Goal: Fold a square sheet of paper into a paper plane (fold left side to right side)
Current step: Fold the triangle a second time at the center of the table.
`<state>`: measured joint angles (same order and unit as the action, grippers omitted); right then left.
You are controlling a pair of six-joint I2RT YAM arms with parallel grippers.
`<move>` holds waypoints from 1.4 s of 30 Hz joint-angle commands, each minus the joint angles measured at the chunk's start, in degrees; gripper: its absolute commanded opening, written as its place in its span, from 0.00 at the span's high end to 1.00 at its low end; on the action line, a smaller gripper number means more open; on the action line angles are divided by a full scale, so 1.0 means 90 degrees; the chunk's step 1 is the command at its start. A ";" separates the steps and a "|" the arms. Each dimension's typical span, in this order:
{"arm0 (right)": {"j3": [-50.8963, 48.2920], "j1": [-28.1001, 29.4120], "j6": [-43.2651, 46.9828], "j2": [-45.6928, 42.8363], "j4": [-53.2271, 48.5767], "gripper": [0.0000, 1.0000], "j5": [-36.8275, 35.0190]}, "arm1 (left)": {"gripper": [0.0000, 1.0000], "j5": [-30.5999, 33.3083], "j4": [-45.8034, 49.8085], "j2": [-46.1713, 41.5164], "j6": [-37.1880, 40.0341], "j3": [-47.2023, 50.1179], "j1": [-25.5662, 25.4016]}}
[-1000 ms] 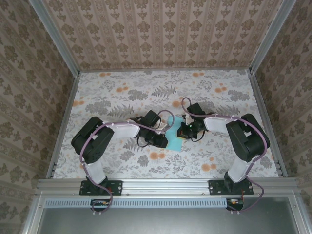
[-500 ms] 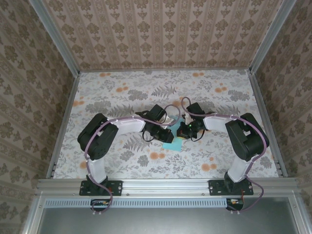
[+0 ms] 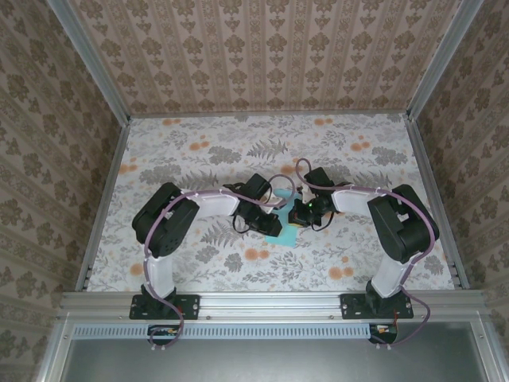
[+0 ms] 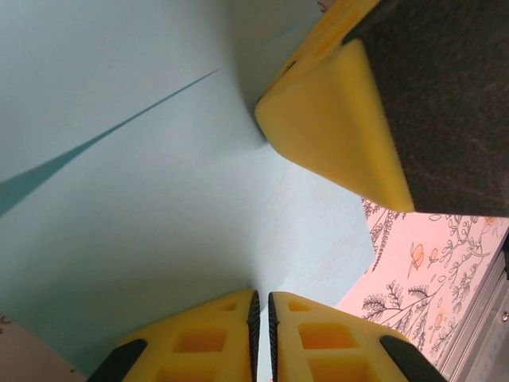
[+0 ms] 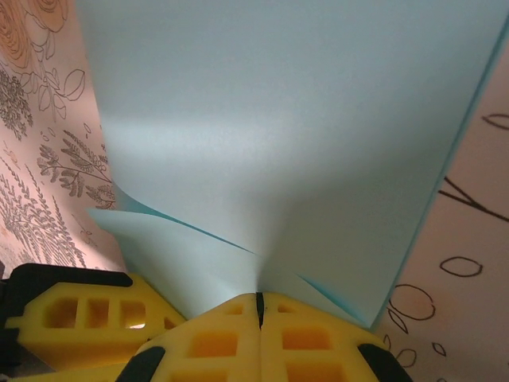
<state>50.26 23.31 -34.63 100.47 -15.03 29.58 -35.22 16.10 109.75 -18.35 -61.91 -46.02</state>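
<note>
The square sheet of paper (image 3: 281, 232), light blue and bent upward, is held over the middle of the table between both grippers. My left gripper (image 3: 271, 215) is at its left side. In the left wrist view its yellow fingers (image 4: 207, 338) pinch the paper (image 4: 159, 199) edge, with only a thin slit between them. My right gripper (image 3: 296, 213) is at the right side. In the right wrist view it (image 5: 258, 306) is shut on a gathered part of the paper (image 5: 278, 119), with curled layers fanning out. The right gripper's finger (image 4: 334, 119) presses the sheet close to the left one.
The table (image 3: 238, 151) has a floral cloth and is boxed in by wallpapered walls. Aluminium rails (image 3: 270, 302) run along the near edge and sides. Purple cables loop over both arms.
My left gripper has moved right toward the right gripper. Less paper shows from above. The right arm has barely moved.
</note>
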 commanded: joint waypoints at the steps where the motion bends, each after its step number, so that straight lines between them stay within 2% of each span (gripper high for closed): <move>1: -0.0014 -0.0022 0.0131 0.0195 -0.0605 1.00 -0.0414 | 0.85 0.0019 0.0110 -0.0225 0.0033 0.0400 0.0085; 13: -0.0033 -0.0168 0.0220 0.0232 -0.0603 1.00 -0.0397 | 0.86 0.0041 -0.0112 -0.1052 -0.0271 0.1545 0.0153; 22: -0.0076 -0.0202 0.0007 -0.0229 0.0110 0.99 -0.0084 | 0.84 -0.0016 0.0031 -0.1714 -0.0147 0.1697 0.0497; 24: -0.0048 -0.0228 -0.0066 -0.0433 0.0367 0.94 -0.0144 | 0.81 -0.0070 -0.0033 -0.1808 -0.0128 0.1575 0.0627; 26: -0.0022 -0.0251 -0.0078 -0.0603 0.0506 0.84 -0.0298 | 0.76 -0.0109 -0.0158 -0.1805 -0.0144 0.1366 0.0722; 30: -0.0068 -0.0389 0.0024 -0.0905 0.0570 0.71 -0.0622 | 0.55 -0.0090 -0.0489 -0.1511 -0.0158 0.0857 0.0802; 31: -0.0109 -0.0428 0.0044 -0.0962 0.0611 0.69 -0.0643 | 0.52 -0.0063 -0.0527 -0.1406 -0.0146 0.0711 0.0812; 38: -0.0592 -0.0559 -0.0091 -0.1457 0.0924 0.47 -0.0673 | 0.47 -0.0323 -0.0686 -0.0499 -0.0028 -0.0054 0.0769; 42: -0.0846 -0.0609 -0.0161 -0.1691 0.0977 0.41 -0.0644 | 0.49 -0.0362 -0.0666 -0.0191 0.0056 -0.0227 0.0756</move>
<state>44.18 18.20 -35.40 87.59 -7.38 24.36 -36.64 9.82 106.39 -19.66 -62.33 -38.96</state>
